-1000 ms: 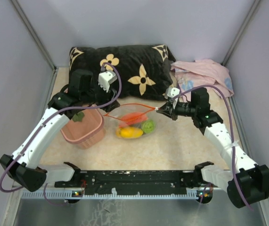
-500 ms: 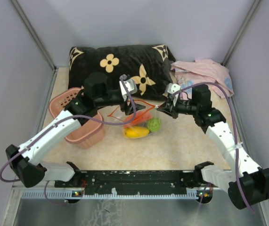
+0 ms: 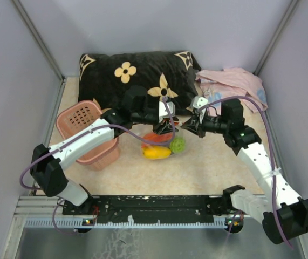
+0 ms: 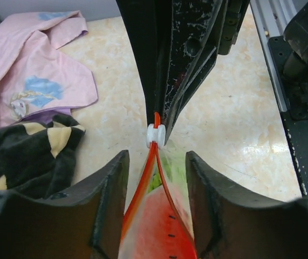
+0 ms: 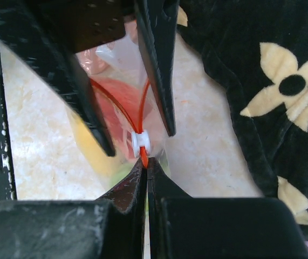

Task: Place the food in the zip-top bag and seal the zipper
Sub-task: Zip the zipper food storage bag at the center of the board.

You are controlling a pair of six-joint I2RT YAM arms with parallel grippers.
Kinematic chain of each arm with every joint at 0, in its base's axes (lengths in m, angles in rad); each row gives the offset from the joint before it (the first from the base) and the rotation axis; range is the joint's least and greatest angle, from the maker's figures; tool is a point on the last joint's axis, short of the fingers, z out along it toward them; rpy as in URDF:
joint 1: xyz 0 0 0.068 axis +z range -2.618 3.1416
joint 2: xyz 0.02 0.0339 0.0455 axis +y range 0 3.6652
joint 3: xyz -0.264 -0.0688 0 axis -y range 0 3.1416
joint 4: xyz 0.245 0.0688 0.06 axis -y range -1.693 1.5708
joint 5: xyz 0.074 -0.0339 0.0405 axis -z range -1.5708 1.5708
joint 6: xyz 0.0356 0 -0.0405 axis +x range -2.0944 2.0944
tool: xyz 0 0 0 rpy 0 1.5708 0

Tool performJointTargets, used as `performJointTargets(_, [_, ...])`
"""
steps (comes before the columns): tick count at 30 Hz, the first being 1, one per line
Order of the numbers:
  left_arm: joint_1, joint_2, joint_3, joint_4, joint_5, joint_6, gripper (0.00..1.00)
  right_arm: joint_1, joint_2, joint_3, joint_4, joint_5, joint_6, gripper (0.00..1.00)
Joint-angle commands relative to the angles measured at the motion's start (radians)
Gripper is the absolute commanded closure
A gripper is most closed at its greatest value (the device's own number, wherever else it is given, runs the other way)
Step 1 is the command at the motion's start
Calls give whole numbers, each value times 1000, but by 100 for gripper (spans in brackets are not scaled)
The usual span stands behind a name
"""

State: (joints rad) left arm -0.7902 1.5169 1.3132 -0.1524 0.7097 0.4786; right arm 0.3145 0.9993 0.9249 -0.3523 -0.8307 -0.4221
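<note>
**Visibility.** From above, the clear bag [image 3: 164, 145] has a faint outline. The left tool [image 3: 162, 128] covers most of its mouth. Both wrist views cut off the bag's left end. Three pieces of food show through the plastic: a yellow piece [image 3: 155, 152] nearest the near edge, a green piece [image 3: 178, 144] to its right, and a red piece [image 3: 156, 137] behind them.

**Position and axis.** The bag lies at the middle of the desk [image 3: 197, 172]. The zipper [image 4: 156, 118] runs roughly parallel to the near edge along the bag's far side. The white slider [image 4: 155, 135] sits at its right end. Left of the slider the two strips spread apart, so that stretch of the mouth is unsealed.

**Arms.**
- Left arm: reaches from the near left corner to the centre. Its tool [image 4: 156, 162] is spread, one finger on each side of the strips, just left of the slider.
- Right arm: reaches from the near right corner. Its tool [image 5: 145, 162] is pinched on the zipper end, just right of the slider.

**Beyond.** A pink basket [image 3: 83, 116] stands left of the bag. A black pillow [image 3: 137, 73] lies along the far edge, with a pink cloth [image 3: 234, 83] in the far right corner.
</note>
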Motion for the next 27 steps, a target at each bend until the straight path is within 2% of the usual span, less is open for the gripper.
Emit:
performJointTargets(1, [-11,47,63,-37,56,44,55,11,-42,29,32,-10,13,100])
performJointTargets(9, [-14,47,64,-67,54,31,99,11,-70,-5,55,-17,-4,100])
performJointTargets(12, [-12,29,48,-65,73,26,100,11,-95,-38,82,-40,-22,77])
performJointTargets(13, [-12,25,43,-60,79,20,100,11,-100,-46,88,-51,-27,72])
performJointTargets(15, [-13,18,37,-57,83,14,100,10,-102,-49,88,-72,-38,68])
performJointTargets(19, [-12,12,36,-64,79,5,100,11,-95,-39,79,-84,-53,69])
performJointTargets(24, [-12,9,39,-83,99,5,100,11,-85,-21,64,-84,-71,81])
performJointTargets(27, [-12,6,37,-93,99,9,100,11,-82,-10,55,-71,-80,85])
